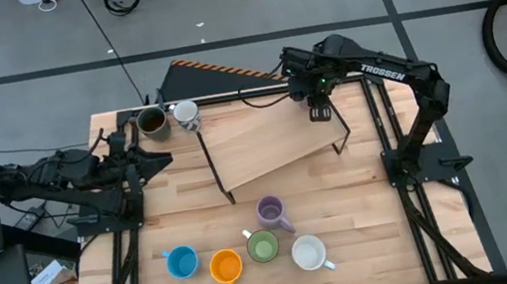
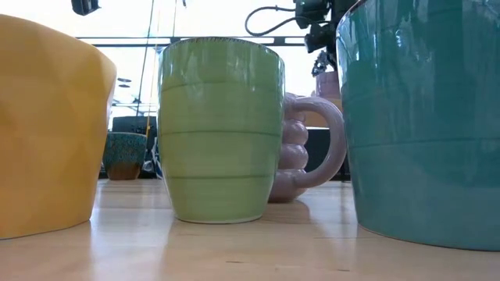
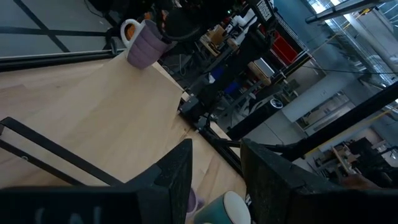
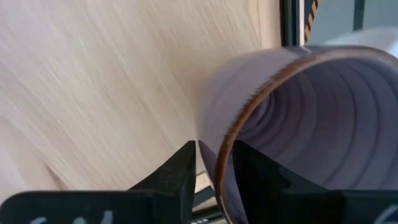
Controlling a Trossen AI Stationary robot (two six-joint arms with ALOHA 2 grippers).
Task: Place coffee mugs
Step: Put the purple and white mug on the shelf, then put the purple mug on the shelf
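Gripping a purple mug [image 4: 298, 124] by its rim, my right gripper [image 1: 318, 108] hangs over the raised shelf's [image 1: 264, 145] back edge; my left gripper [image 1: 141, 164], jaws apart, waits left of it.

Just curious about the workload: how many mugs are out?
8. Dark brown and patterned at the far left corner; lilac, blue, orange, green, white near the front; another lilac in the right gripper.
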